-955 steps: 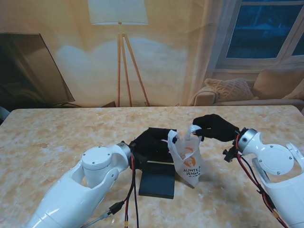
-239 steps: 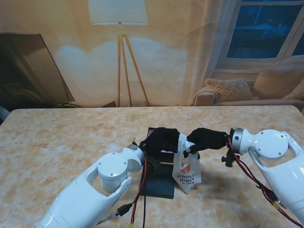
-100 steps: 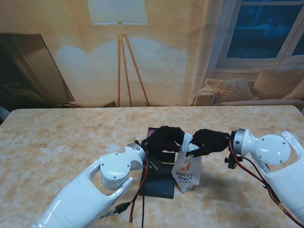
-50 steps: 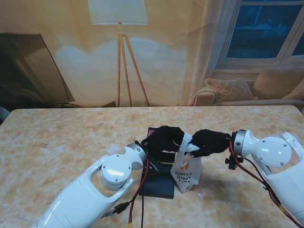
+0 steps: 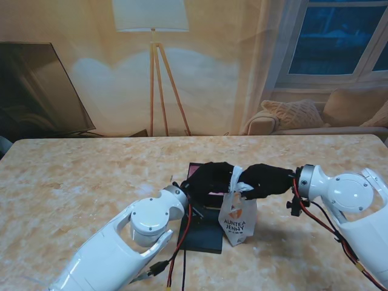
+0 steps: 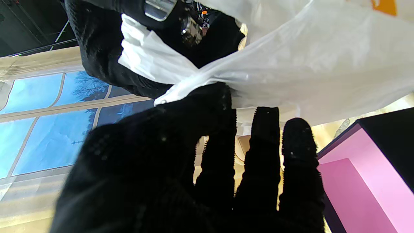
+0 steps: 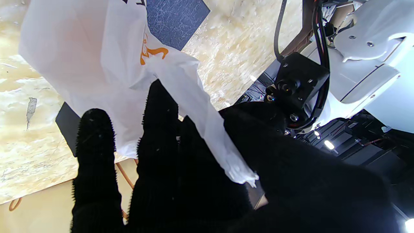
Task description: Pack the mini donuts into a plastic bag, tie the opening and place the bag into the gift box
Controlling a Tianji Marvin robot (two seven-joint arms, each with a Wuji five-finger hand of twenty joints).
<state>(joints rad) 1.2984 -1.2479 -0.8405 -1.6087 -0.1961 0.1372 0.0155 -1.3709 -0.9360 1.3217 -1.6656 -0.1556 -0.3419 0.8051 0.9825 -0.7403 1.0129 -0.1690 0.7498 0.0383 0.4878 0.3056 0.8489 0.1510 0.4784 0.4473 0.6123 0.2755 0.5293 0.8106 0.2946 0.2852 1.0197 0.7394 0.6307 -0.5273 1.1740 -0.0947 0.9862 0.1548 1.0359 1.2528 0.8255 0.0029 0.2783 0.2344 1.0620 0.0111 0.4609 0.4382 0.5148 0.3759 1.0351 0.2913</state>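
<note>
Comparing with half a second ago: your two hands sit slightly closer together at the bag's top; the bag body hangs in almost the same spot.
Since 9.6 s ago: you had the mouth spread wide between the hands then; now it is gathered into a narrow neck.
Left hand [image 5: 213,176]: fingers curled in, thumb and forefinger pinching one white handle strip; in the left wrist view the fingers [image 6: 262,152] lie against the film.
Right hand [image 5: 264,179]: closed on the other handle strip, which you can see running between thumb and fingers [image 7: 158,129] in the right wrist view.
Plastic bag [image 5: 237,212]: white with orange print, hanging upright, long axis vertical, neck up between your hands, base at or just above the table [image 5: 79,182]; you cannot tell whether it touches.
Contents: you cannot see through the film.
Gift box [image 5: 200,230]: dark, lying flat just left of the bag, partly behind your left arm; pink lining [image 6: 355,187] shows in the left wrist view.
</note>
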